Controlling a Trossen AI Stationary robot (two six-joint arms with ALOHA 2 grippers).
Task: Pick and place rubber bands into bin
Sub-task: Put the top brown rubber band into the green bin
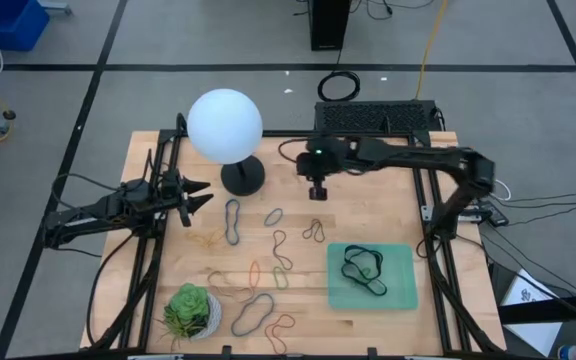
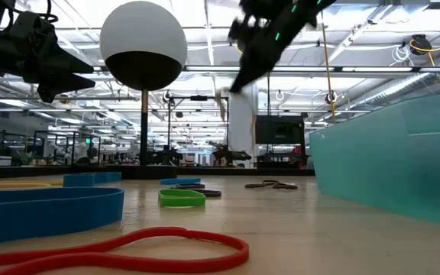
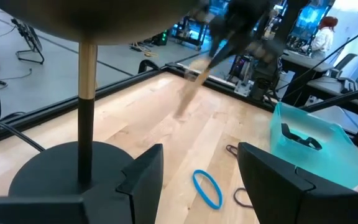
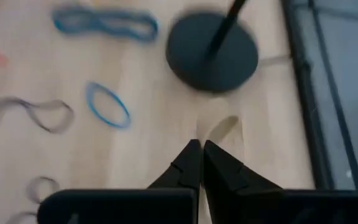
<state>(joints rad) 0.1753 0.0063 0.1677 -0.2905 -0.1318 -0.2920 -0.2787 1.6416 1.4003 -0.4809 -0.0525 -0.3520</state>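
Wooden tabletop (image 1: 168, 280) is strewn with rubber bands (image 1: 233, 221) in front of the globe lamp (image 1: 225, 125). Right gripper (image 1: 316, 193) is held beside the lamp base, fingers together, a tan band dangling from the tips. Bin (image 1: 405, 296), well off from the lamp, holds black bands. Left gripper (image 1: 200, 193) is parked beside the lamp, fingers apart.

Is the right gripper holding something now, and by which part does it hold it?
It seems so: the right gripper is shut on a thin tan rubber band, pinched at one end; the rest hangs loose. The left gripper is open, empty.
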